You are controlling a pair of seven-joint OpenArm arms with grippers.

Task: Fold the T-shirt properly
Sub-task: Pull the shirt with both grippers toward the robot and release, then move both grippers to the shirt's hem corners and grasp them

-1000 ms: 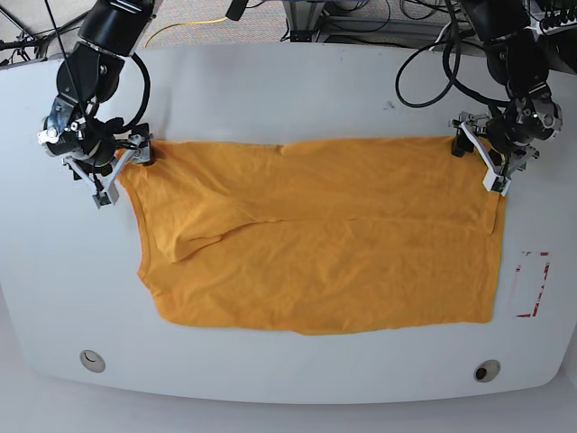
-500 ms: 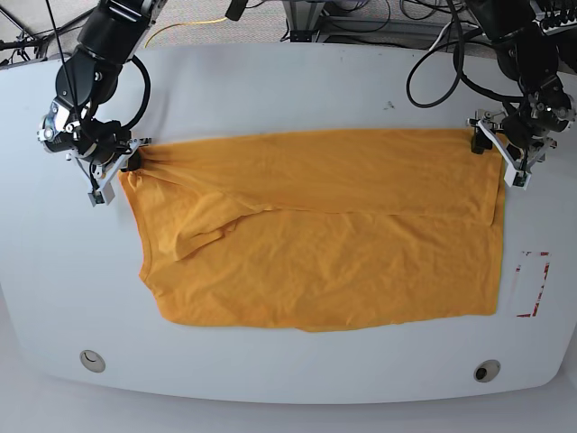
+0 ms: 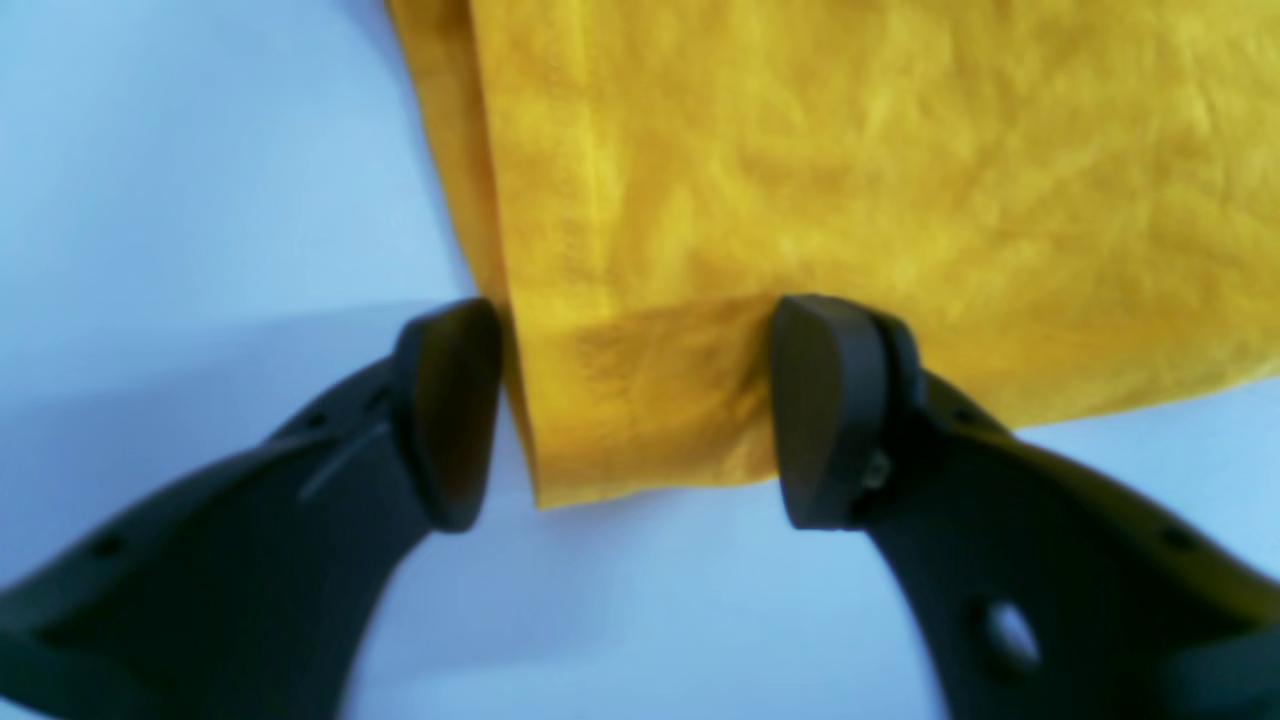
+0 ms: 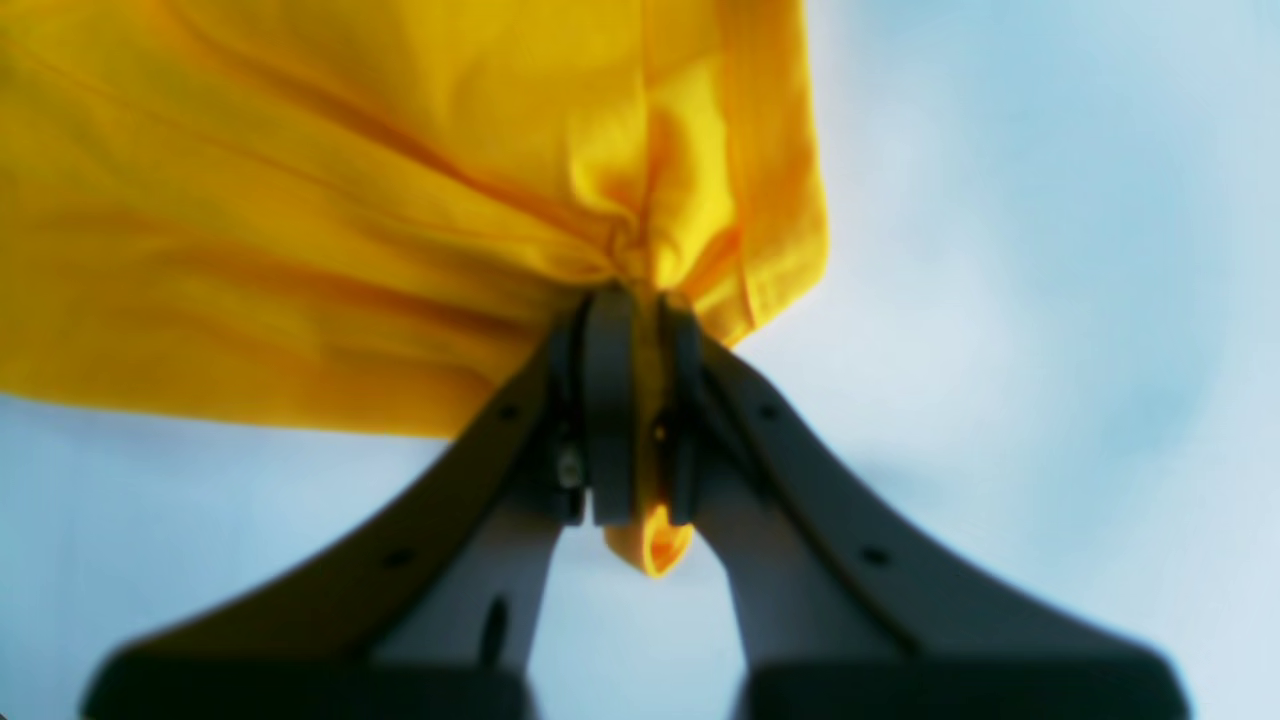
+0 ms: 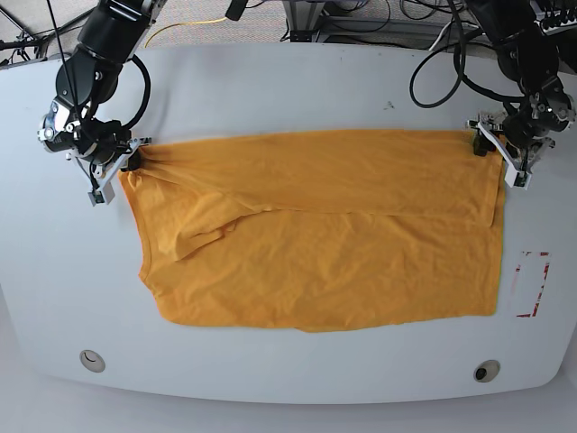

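Right pincer (image 4: 632,420) clamped on T-shirt (image 5: 315,234) corner, left pincer (image 3: 635,410) apart astride the other

One T-shirt (image 5: 315,234), two tools, one table (image 5: 288,90).

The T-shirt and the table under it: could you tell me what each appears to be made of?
T-shirt: soft knit fabric, probably cotton, matte orange-yellow; it creases and bunches where the right gripper pinches it, and a stitched hem shows in the left wrist view.
Table: smooth, hard white surface, possibly laminate or painted board; the exact material is unclear.
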